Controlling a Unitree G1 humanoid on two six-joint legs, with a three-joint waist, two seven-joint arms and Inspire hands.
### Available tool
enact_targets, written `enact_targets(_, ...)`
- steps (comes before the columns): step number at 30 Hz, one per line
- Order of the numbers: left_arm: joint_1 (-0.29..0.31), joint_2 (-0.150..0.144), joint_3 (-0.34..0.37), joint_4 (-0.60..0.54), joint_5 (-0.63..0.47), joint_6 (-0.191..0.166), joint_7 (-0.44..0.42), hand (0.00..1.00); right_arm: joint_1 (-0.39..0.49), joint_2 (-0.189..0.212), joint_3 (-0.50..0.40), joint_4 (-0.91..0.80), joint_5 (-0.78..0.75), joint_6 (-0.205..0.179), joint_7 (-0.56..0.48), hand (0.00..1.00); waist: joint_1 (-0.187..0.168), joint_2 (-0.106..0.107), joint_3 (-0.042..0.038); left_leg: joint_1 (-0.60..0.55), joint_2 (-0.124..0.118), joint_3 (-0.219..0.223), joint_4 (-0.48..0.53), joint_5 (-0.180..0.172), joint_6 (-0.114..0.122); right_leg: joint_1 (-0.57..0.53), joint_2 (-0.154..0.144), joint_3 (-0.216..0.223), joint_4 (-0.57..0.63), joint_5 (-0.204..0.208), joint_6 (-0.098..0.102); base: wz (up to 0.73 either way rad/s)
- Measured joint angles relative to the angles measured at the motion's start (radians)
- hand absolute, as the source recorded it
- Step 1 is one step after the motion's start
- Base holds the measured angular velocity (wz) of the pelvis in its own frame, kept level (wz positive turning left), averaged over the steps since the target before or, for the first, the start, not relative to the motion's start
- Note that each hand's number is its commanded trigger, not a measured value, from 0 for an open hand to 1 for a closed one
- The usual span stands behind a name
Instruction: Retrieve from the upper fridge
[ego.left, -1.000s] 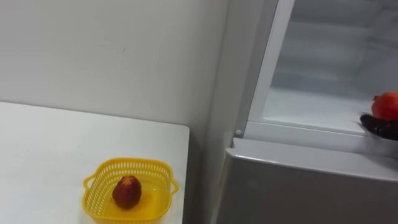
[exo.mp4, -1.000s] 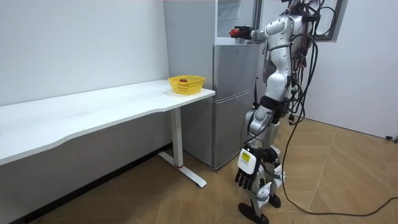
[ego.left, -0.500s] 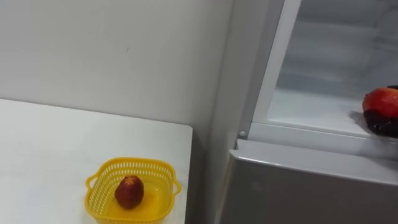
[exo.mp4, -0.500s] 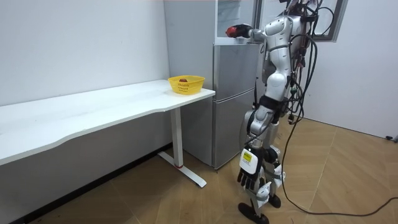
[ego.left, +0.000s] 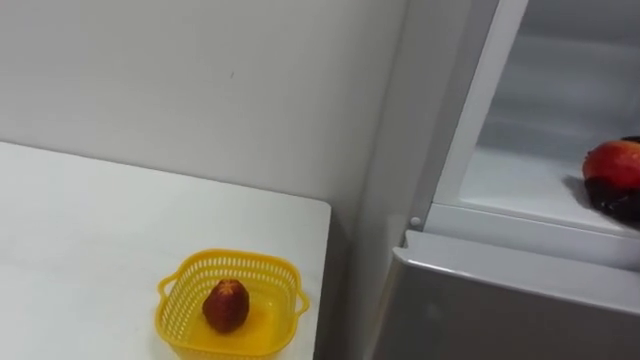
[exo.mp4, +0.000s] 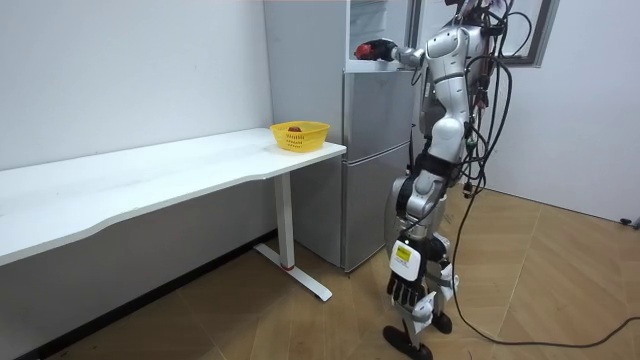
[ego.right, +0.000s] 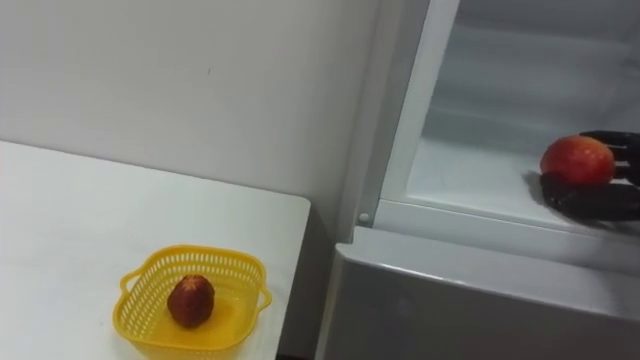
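Gleaming red-orange, round fruit (ego.right: 577, 158) cupped in dark right hand (ego.right: 592, 199).

Basket (ego.left: 236, 259) on table (ego.left: 90, 235), fridge (ego.left: 500, 310) at right

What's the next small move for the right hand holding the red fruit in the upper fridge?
Probably draw the right hand straight back over the sill, grip unchanged. Its fingers are curled under and round the red fruit, inside the open upper fridge compartment, so the grasp looks made. The yellow basket on the table, holding another fruit, lies to the robot's left.
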Motion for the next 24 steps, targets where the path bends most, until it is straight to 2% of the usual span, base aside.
enact_targets(5, -0.010, 0.001, -0.001, 0.015, 0.000, -0.005, -0.014, 0.00, 0.009, 0.000, 0.004, -0.081, 0.003, 0.005, 0.009, 1.00, 0.000, 0.009, 0.0042, 0.001, -0.001, -0.001, -0.003, 0.000, -0.001, -0.003, -0.002, 0.000, 0.003, 0.000, 0.001, 0.00)
enact_targets(9, -0.010, 0.000, -0.001, 0.015, 0.000, -0.007, -0.016, 0.00, 0.048, 0.000, 0.009, -0.182, -0.003, 0.008, 0.017, 1.00, -0.001, 0.010, 0.0019, 0.003, -0.004, -0.002, -0.006, 0.001, -0.002, -0.003, -0.003, 0.003, -0.002, -0.001, 0.001, 0.00)
enact_targets(11, -0.009, -0.001, 0.001, 0.015, 0.000, -0.012, -0.015, 0.00, 0.086, 0.001, 0.009, -0.318, -0.018, 0.008, 0.019, 1.00, -0.006, 0.014, 0.0018, 0.001, -0.005, -0.002, -0.004, 0.001, -0.001, -0.005, -0.004, 0.006, -0.003, -0.001, 0.001, 0.00)
enact_targets(13, -0.009, -0.001, 0.004, 0.016, 0.000, -0.021, -0.011, 0.00, 0.098, 0.001, 0.009, -0.397, -0.022, 0.005, 0.026, 1.00, -0.007, 0.020, 0.0050, 0.000, -0.006, -0.002, 0.000, 0.001, -0.001, -0.004, -0.005, 0.006, -0.002, -0.001, 0.001, 0.00)
enact_targets(16, -0.016, -0.005, 0.004, 0.014, -0.005, -0.030, -0.007, 0.00, 0.099, 0.002, 0.009, -0.492, -0.022, 0.002, 0.031, 1.00, -0.009, 0.026, 0.0047, -0.002, -0.006, 0.000, 0.001, 0.001, -0.001, -0.001, -0.005, 0.005, 0.002, -0.001, 0.001, 0.03)
enact_targets(20, -0.023, -0.021, 0.006, 0.014, -0.006, -0.031, 0.004, 0.00, 0.116, 0.007, 0.008, -0.638, -0.022, 0.003, 0.037, 1.00, -0.027, 0.040, -0.0008, -0.001, -0.006, -0.003, 0.001, 0.001, -0.001, -0.002, -0.005, 0.007, 0.010, -0.003, 0.004, 0.07)
enact_targets(24, -0.023, -0.023, 0.006, 0.019, -0.006, -0.032, 0.026, 0.00, 0.155, 0.015, -0.026, -0.724, -0.004, 0.000, 0.035, 1.00, -0.037, 0.047, -0.0046, 0.002, -0.006, -0.002, 0.007, 0.001, -0.001, 0.004, -0.005, 0.008, 0.011, -0.002, 0.004, -0.01)
